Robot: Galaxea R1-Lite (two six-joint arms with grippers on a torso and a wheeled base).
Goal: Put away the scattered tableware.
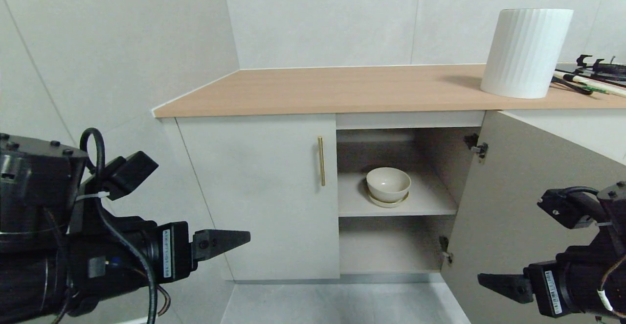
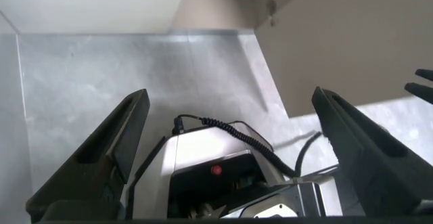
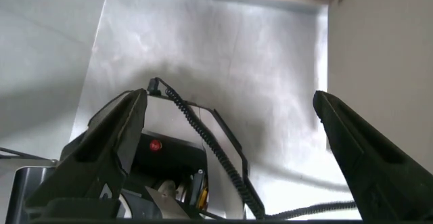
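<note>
A cream bowl (image 1: 388, 183) sits on a small plate (image 1: 388, 200) on the middle shelf (image 1: 425, 201) of the open cabinet. My left gripper (image 1: 230, 241) hangs low at the left, in front of the shut cabinet door, open with nothing between its fingers (image 2: 101, 156). My right gripper (image 1: 496, 285) hangs low at the right, in front of the swung-out door (image 1: 513, 192), also open and empty, its fingers (image 3: 101, 146) wide apart over the floor.
The wooden countertop (image 1: 342, 89) carries a tall white ribbed container (image 1: 525, 52) and some chopsticks and utensils (image 1: 592, 79) at the far right. The left cabinet door (image 1: 259, 192) with a brass handle (image 1: 321, 160) is shut. A wall stands at the left.
</note>
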